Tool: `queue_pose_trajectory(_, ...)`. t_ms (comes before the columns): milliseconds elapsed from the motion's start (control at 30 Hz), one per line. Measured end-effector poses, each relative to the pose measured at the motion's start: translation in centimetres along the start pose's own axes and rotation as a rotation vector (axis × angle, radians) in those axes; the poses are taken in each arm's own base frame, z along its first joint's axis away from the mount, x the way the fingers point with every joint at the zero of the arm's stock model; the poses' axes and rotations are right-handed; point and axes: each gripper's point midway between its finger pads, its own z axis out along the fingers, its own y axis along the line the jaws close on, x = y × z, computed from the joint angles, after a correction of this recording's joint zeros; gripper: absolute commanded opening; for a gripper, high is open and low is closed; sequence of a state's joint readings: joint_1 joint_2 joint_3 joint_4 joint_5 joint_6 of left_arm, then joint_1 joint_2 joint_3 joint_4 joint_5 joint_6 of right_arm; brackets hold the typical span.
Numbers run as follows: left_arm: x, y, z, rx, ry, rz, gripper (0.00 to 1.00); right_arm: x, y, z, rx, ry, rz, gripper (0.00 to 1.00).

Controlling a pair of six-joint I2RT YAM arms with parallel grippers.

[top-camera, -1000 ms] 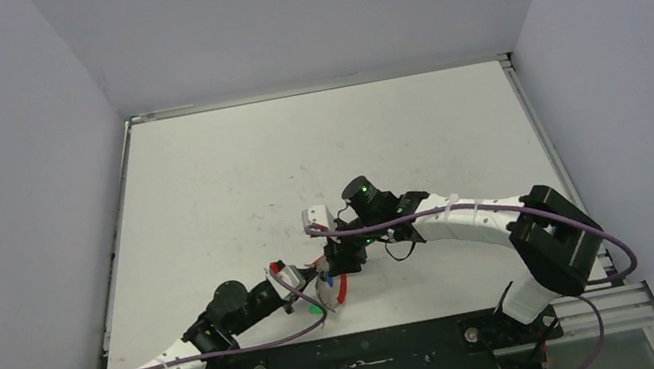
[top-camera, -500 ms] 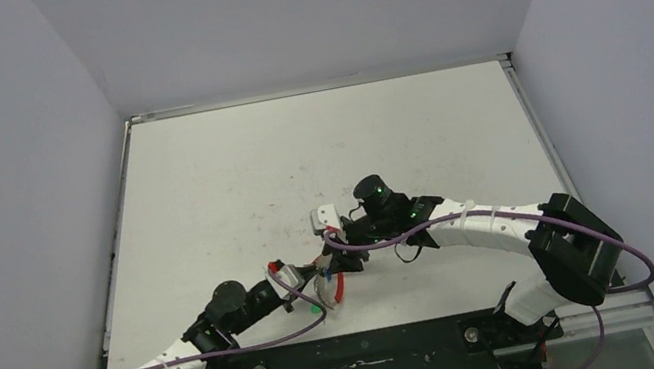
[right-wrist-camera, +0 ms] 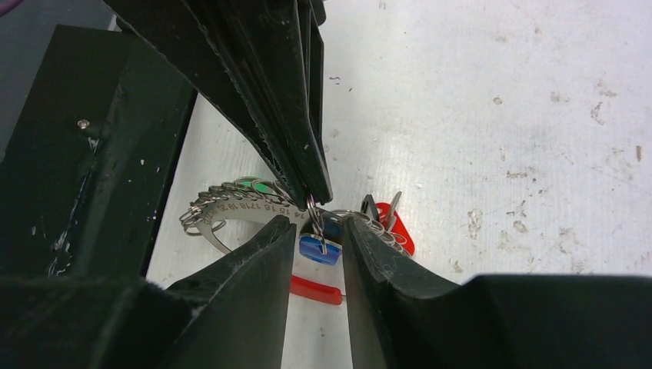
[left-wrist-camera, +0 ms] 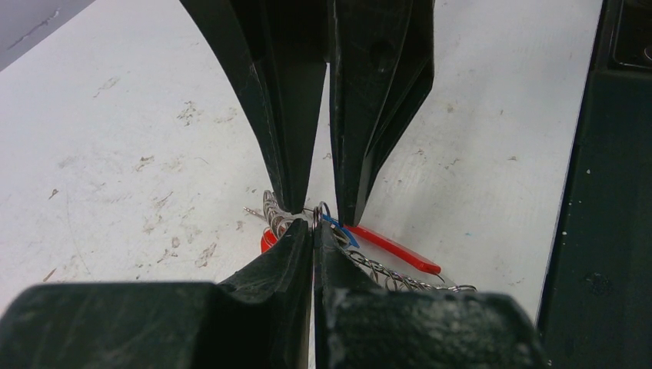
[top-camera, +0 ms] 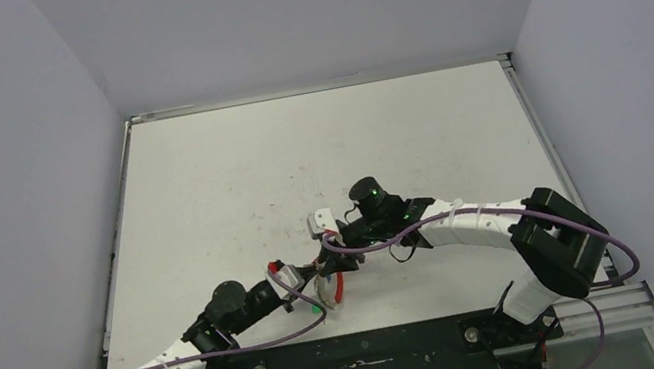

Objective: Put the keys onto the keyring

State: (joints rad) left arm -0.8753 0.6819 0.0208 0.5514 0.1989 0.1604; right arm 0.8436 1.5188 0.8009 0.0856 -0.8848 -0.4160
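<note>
The keyring [left-wrist-camera: 400,275] is a silvery coiled-wire loop with a red curved section [left-wrist-camera: 392,247], held above the white table. My left gripper [left-wrist-camera: 314,229] is shut on a small split ring [right-wrist-camera: 315,219], and the blue-headed key [right-wrist-camera: 319,248] hangs from that ring. My right gripper [right-wrist-camera: 317,231] faces it, open, its fingertips close on either side of the blue head. A green key head [right-wrist-camera: 257,184] shows by the coil. In the top view both grippers meet near the front middle, left [top-camera: 318,285] and right [top-camera: 339,262].
A red-headed key [right-wrist-camera: 397,232] and a numbered metal gauge plate [right-wrist-camera: 246,211] hang on the same coil. The black base rail [left-wrist-camera: 600,192] runs along the table's near edge, close to the keyring. Purple cables [top-camera: 260,344] loop over both arms.
The right wrist swung slightly to the right, then came back a little toward the left. The left arm has stayed still, holding the small ring.
</note>
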Motion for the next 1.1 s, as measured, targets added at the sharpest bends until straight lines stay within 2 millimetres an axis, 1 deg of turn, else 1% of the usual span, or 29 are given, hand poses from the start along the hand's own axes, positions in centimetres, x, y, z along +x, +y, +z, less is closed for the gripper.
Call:
queue_pose_trajectory(33,0.0,0.0,0.0,0.000,0.000,0.000,0.00,0.3,0.0,0.2,-0.006,0.003,0.006,0.26)
queue_pose_trajectory(100,0.0,0.0,0.0,0.000,-0.001,0.000,0.00,0.7,0.0,0.4,-0.012,0.009,0.014,0.11)
queue_pose_trajectory(233,-0.1,0.0,0.0,0.000,-0.002,0.000,0.00,1.1,0.1,0.7,-0.025,0.011,0.014,0.00)
queue_pose_trajectory(467,0.1,0.0,0.0,-0.001,-0.002,0.000,0.01,1.1,0.2,0.7,-0.031,0.016,0.020,0.00)
queue_pose_trajectory(500,0.1,0.0,0.0,-0.002,-0.003,0.000,0.08,1.1,0.1,0.7,-0.032,0.023,0.026,0.00)
queue_pose_trajectory(567,-0.1,0.1,-0.1,-0.007,-0.009,0.003,0.19,0.9,0.0,0.5,-0.033,0.045,0.042,0.00)
queue_pose_trajectory(600,-0.2,0.2,-0.1,-0.010,-0.014,0.005,0.24,0.7,-0.1,0.4,-0.034,0.061,0.053,0.00)
queue_pose_trajectory(633,-0.4,0.2,-0.1,-0.013,-0.020,0.008,0.25,0.5,-0.3,0.3,-0.033,0.083,0.069,0.00)
queue_pose_trajectory(700,-0.7,0.4,-0.1,-0.020,-0.030,0.013,0.26,0.1,-0.7,0.2,-0.031,0.128,0.090,0.00)
queue_pose_trajectory(833,-1.0,0.6,-0.2,-0.028,-0.040,0.021,0.26,0.1,-0.8,0.0,-0.040,0.245,0.109,0.00)
queue_pose_trajectory(933,-1.2,0.6,-0.3,-0.030,-0.047,0.027,0.27,0.2,-0.2,-0.1,-0.055,0.339,0.102,0.00)
queue_pose_trajectory(1000,-1.3,0.6,-0.3,-0.032,-0.051,0.031,0.32,0.3,0.3,-0.3,-0.064,0.396,0.097,0.00)
queue_pose_trajectory(1100,-1.2,0.7,-0.4,-0.033,-0.045,0.038,0.35,0.3,0.9,-0.7,-0.072,0.466,0.088,0.00)
